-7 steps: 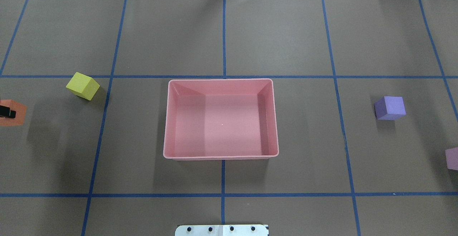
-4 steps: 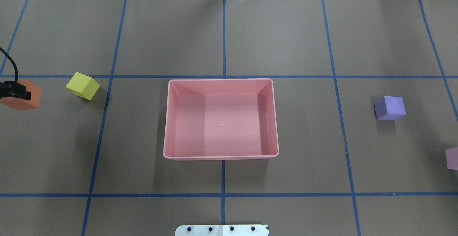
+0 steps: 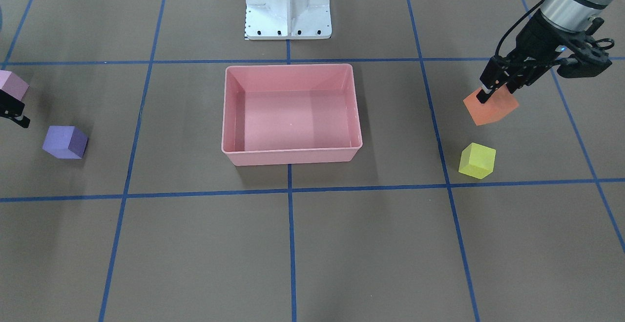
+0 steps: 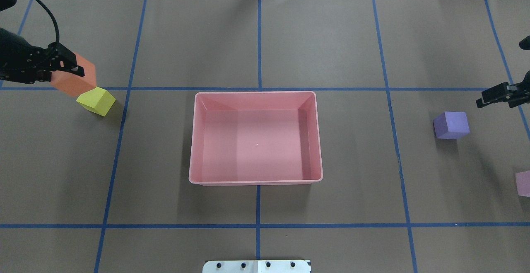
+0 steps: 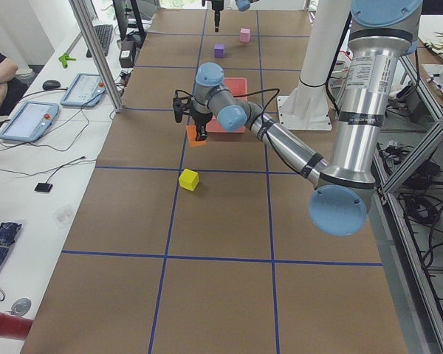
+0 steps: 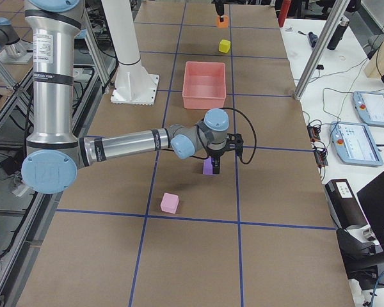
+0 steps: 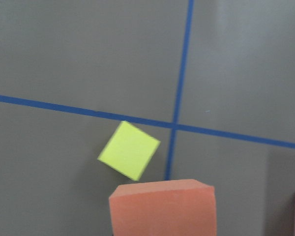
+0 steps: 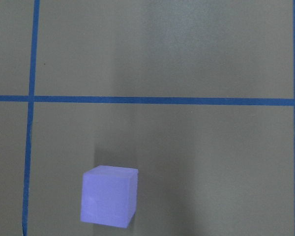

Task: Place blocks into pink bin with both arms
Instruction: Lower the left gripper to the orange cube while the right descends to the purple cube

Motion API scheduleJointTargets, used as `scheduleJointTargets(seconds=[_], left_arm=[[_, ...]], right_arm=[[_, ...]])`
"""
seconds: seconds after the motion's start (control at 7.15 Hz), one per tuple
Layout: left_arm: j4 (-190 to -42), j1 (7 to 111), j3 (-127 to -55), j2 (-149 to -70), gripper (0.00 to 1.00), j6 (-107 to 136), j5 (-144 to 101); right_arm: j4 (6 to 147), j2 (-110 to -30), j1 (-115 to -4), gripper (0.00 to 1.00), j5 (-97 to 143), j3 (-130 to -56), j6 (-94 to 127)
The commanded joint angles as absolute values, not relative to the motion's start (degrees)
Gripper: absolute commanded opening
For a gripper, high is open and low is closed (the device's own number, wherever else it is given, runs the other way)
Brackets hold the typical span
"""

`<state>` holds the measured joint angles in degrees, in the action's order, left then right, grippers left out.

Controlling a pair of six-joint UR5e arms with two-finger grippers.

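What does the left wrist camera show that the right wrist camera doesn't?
Only the left wrist view: the orange block at the bottom edge, and the yellow-green block just beyond it. Only the right wrist view: the purple block, alone. Both: brown table cover crossed by blue tape lines.
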<state>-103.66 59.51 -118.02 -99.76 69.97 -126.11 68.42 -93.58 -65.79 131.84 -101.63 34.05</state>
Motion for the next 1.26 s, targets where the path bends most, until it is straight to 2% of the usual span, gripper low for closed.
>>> scheduleJointTargets(seconds=[0.0,0.56,1.12], left_arm=[[-102.7,58.6,-118.4,-105.8,0.00,78.6,-126.3],[-101.5,57.8,-118.3,-106.8,0.00,79.1,-126.2],[-101.5,57.8,-118.0,-106.8,0.00,79.0,-126.1]], right_arm=[[65.9,-93.4,-60.4,1.00,130.3,-98.9,34.6],[66.0,-92.0,-57.8,1.00,130.2,-98.3,34.6],[65.9,-90.8,-56.4,1.00,129.2,-94.2,34.6]])
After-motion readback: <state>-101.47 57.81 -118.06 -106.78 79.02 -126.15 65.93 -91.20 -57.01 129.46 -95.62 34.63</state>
